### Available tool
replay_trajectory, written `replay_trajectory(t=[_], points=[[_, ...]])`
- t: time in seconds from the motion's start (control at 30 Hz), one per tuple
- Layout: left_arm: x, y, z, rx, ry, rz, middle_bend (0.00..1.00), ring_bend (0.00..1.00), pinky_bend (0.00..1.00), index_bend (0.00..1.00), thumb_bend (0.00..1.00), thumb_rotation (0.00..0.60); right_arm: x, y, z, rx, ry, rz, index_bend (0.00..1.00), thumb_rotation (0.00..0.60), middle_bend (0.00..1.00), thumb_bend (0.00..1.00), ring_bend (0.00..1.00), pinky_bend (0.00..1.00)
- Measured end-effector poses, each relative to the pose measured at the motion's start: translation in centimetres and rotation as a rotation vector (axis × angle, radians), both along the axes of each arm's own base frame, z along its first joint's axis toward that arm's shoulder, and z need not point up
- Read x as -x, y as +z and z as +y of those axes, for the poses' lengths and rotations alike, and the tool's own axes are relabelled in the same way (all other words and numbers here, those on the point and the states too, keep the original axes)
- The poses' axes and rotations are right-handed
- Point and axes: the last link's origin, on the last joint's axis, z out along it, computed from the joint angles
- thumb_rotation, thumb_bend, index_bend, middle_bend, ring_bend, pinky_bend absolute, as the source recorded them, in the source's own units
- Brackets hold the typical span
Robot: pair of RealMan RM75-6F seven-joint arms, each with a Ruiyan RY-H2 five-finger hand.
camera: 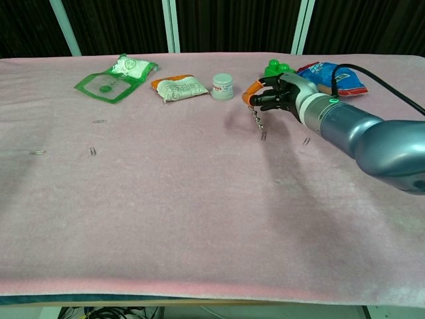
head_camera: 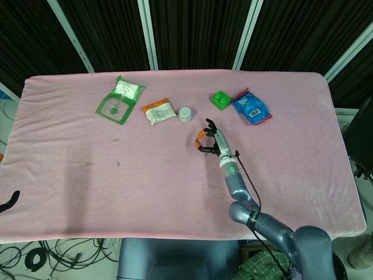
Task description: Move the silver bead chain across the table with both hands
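Observation:
My right hand (head_camera: 211, 139) (camera: 280, 93) hovers over the middle of the pink table, just right of the white jar. Its orange-tipped fingers are drawn together and pinch the top of a short silver bead chain (camera: 256, 121). The chain dangles from them, its lower end at or near the cloth. The head view does not resolve the chain. Only a dark curved tip and a bit of an orange tip of my left hand (head_camera: 8, 201) show at the lower left edge of the head view, off the table's front corner, so how its fingers stand is hidden.
Along the far side lie a green packet (head_camera: 119, 99) (camera: 113, 76), an orange-white pouch (head_camera: 158, 111) (camera: 178, 87), a white jar (head_camera: 185, 114) (camera: 222, 86), a green block (head_camera: 220, 100) (camera: 273, 67) and a blue snack bag (head_camera: 250, 106) (camera: 330, 75). Small metal bits (camera: 99, 121) dot the left cloth.

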Motion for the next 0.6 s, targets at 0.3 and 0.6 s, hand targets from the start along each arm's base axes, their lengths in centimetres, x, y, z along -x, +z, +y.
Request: replay_trajectory(t=[0.3, 0.6], points=[[0.0, 0.1, 0.0, -0.008, 0.002, 0.001, 0.02, 0.0, 0.0, 0.05, 0.26, 0.6, 0.8, -0.6, 0.5, 0.004, 0.021, 0.006, 0.66, 0.6, 0.0, 0.4, 0.04, 0.17], [0.0, 0.0, 0.0, -0.006, 0.002, 0.003, 0.02, 0.0, 0.0, 0.05, 0.26, 0.6, 1.3, -1.0, 0.5, -0.001, 0.015, 0.009, 0.66, 0.6, 0.0, 0.4, 0.04, 0.17]])
